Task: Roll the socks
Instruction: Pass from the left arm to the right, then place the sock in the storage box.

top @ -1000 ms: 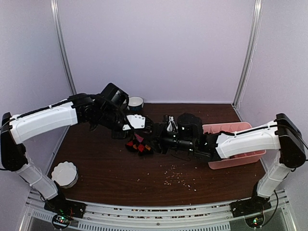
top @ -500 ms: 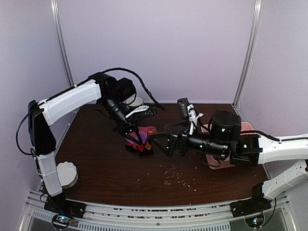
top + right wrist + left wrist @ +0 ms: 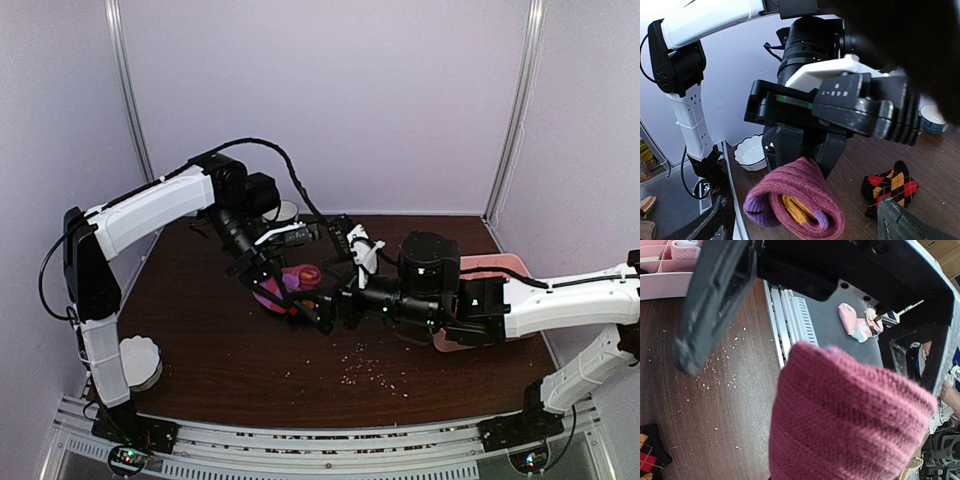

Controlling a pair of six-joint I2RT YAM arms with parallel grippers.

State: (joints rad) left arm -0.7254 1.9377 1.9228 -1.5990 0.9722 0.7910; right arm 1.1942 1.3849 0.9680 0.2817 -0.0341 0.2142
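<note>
hanging clamped in the left end effector (image 3: 267, 279), the purple sock (image 3: 800, 200) droops above the tabletop (image 3: 200, 350); the right end effector (image 3: 322, 308), spread wide, faces it from just beside; the argyle sock (image 3: 890, 187) lies below.

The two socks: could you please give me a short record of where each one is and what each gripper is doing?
purple-magenta sock: pinched at its top by the left gripper, hanging folded over, orange showing inside
argyle sock: lying bunched on the table, not held
left gripper: shut on the purple-magenta sock
right gripper: open, empty, close to the hanging sock
pink tray: right side of the table, partly behind the right arm
white bowl: near left corner
</note>
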